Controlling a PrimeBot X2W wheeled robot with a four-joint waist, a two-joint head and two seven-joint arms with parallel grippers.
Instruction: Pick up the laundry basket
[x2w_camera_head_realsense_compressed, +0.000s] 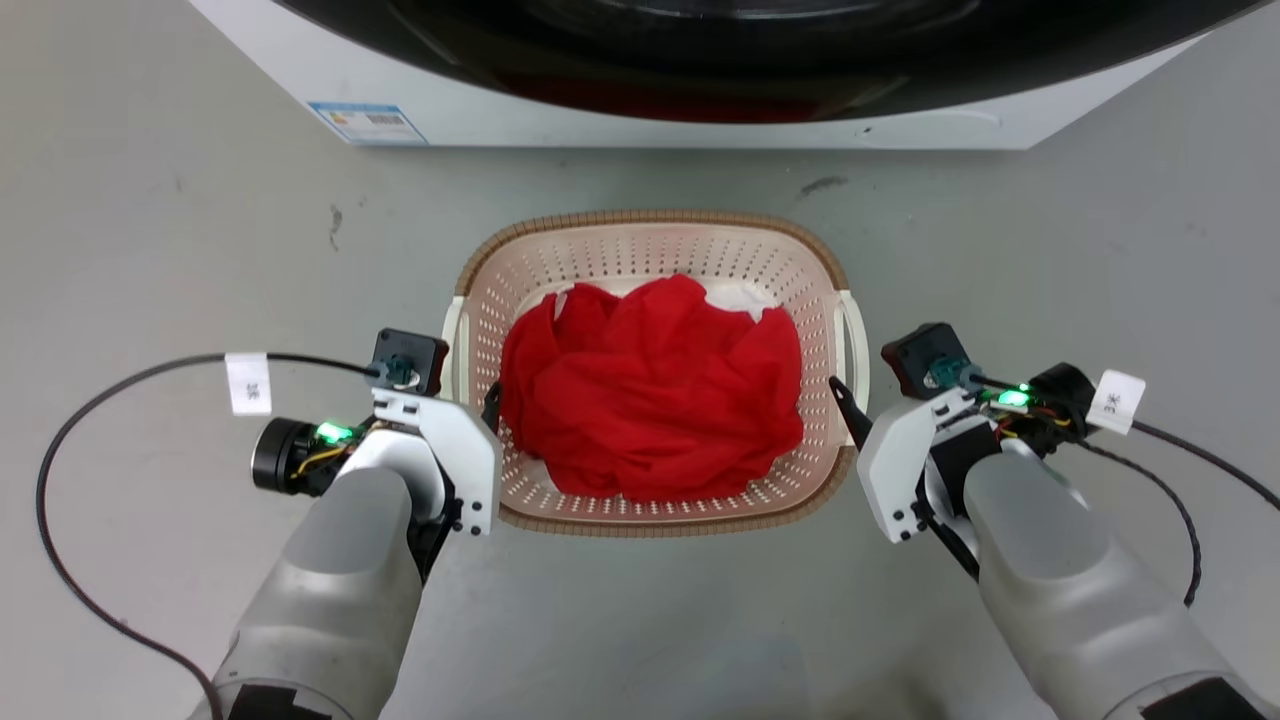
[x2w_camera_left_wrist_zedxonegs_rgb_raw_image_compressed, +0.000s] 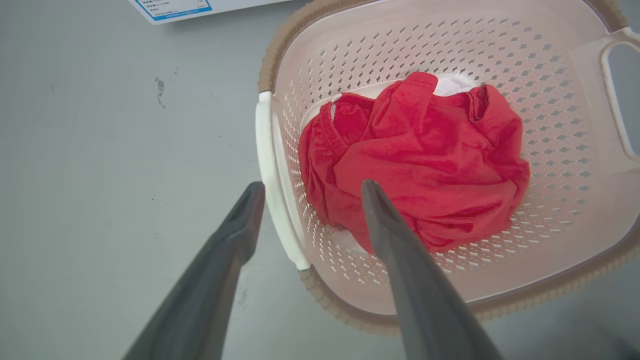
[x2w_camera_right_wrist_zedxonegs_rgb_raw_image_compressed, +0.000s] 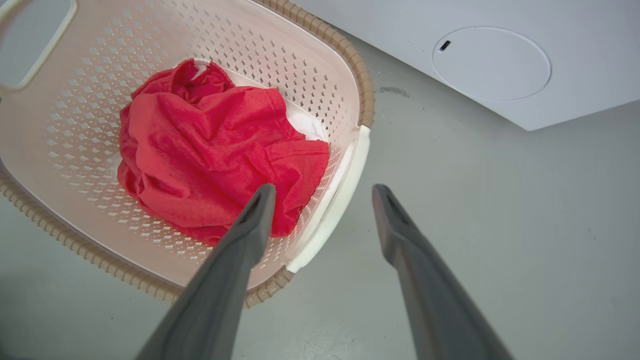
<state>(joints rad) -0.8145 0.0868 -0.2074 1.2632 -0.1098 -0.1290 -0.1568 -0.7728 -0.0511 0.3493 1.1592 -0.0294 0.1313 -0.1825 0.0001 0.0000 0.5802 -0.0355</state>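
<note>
Wide open at the left gripper (x2w_camera_left_wrist_zedxonegs_rgb_raw_image_compressed: 313, 186), with nothing held; one finger outside the white left handle (x2w_camera_left_wrist_zedxonegs_rgb_raw_image_compressed: 267, 165) and one inside, above the red cloth (x2w_camera_left_wrist_zedxonegs_rgb_raw_image_compressed: 425, 150). Same at the right gripper (x2w_camera_right_wrist_zedxonegs_rgb_raw_image_compressed: 324, 189): wide open, holding nothing, set on both sides of the white right handle (x2w_camera_right_wrist_zedxonegs_rgb_raw_image_compressed: 345, 185). Cannot tell whether touching the handles yet. Between the two, on the grey floor (x2w_camera_head_realsense_compressed: 150, 250), on the near side of the big white washing machine (x2w_camera_head_realsense_compressed: 700, 120): the laundry basket (x2w_camera_head_realsense_compressed: 650, 250). Made of stiff pink-cream plastic, full of little holes, with rounded corners and a brown rim like woven rope. Inside, the soft crumpled red cloth on top of a white cloth (x2w_camera_head_realsense_compressed: 735, 295). Probably light, and hard enough not to bend much. Smooth, so maybe slippery. Best to grab both handles together and lift evenly, to keep from tipping.
</note>
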